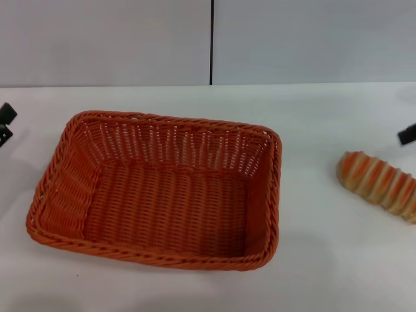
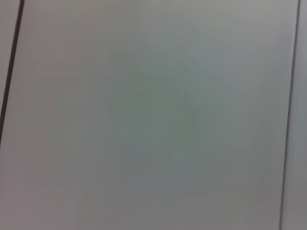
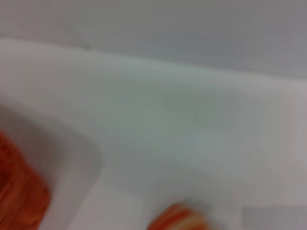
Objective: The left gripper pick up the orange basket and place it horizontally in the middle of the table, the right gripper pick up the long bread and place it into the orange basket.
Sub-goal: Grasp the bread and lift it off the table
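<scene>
The orange basket lies flat and empty on the white table, its long side running left to right, near the middle. The long bread, cream with orange stripes, rests on the table at the right edge of the head view, apart from the basket. My left gripper shows only as a black tip at the far left edge, clear of the basket. My right gripper peeks in at the far right, just above the bread. In the right wrist view, the bread and the basket appear blurred.
A grey wall with a dark vertical seam stands behind the table. The left wrist view shows only grey wall panels.
</scene>
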### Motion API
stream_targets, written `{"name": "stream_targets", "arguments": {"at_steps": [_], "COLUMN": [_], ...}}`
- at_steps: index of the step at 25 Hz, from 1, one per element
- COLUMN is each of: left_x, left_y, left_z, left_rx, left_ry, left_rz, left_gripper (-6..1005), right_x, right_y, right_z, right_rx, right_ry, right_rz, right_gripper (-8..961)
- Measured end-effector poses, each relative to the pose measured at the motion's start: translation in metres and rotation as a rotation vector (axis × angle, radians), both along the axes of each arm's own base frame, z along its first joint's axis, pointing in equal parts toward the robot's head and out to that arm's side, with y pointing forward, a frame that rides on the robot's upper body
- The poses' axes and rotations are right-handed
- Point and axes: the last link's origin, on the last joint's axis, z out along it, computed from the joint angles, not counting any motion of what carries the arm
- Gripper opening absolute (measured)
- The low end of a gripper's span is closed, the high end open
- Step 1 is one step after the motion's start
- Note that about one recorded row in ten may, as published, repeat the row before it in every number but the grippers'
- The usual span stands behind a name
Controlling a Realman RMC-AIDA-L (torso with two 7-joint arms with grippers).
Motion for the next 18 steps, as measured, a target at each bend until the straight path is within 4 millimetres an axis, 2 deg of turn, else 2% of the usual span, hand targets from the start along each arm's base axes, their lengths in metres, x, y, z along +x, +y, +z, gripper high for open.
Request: {"name": "stream_targets", "arguments": {"at_steps": [4,9,18], "left_x": [0.000,0.002,0.000], "left_y": [-0.007,-0.011,-0.013], "left_z": [-0.011,-0.011,-0.008], "left_rx": [0.054,0.069,0.084], "left_ry": [0.043,0.028,0.016], "left_rz": [-0.007,-0.024,-0.019], "left_gripper": [820,819,819], "right_x": [0.000,0.006,0.014], "right_y": [-0.006,-0.013,-0.015], "right_z": [-0.017,-0.035,-0.050], "right_rx": [-0.066,-0.132,-0.163], "right_ry": [0.042,0.073,0.045], "right_rz": [-0.024,-0.063,-0.075], "right_gripper": [500,501,493]}}
